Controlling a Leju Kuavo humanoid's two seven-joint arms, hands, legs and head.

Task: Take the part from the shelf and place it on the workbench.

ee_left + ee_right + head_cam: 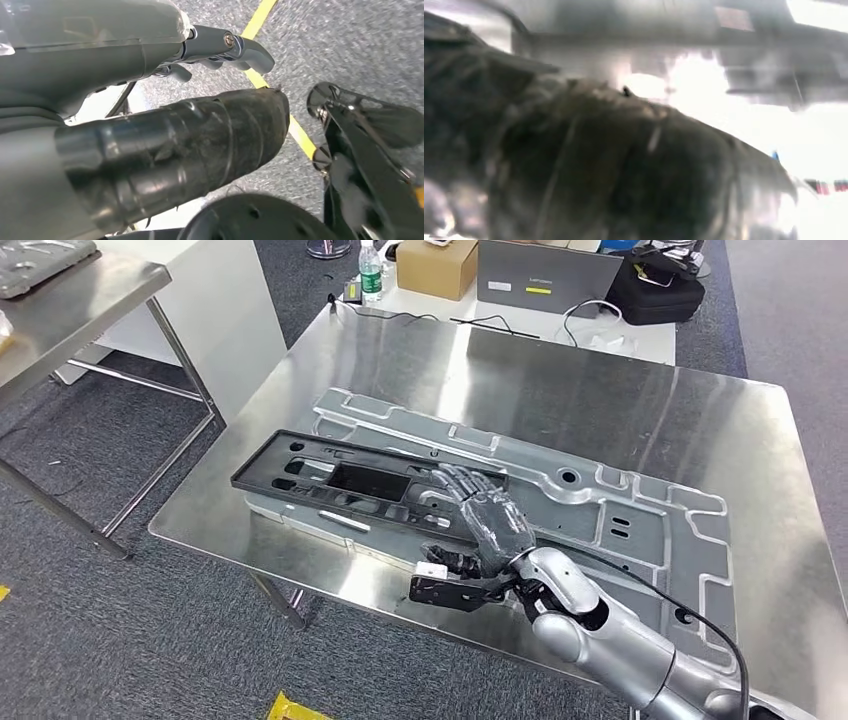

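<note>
Long, flat black plastic frame part [350, 485], pierced by rectangular cut-outs, lying on the grey moulded metal panel [620, 515] that rests on the shiny steel workbench [600, 390]. Right hand [480, 525] held over the part's near end, fingers spread and extended, gripping nothing. Left hand [175, 145] hanging over grey carpet, open.

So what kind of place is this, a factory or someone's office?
Probably a workshop or robot test lab. A steel workbench holds a grey metal panel with a black plastic part on it, under the right hand. Behind stand a cardboard box and a laptop, on a white table.
</note>
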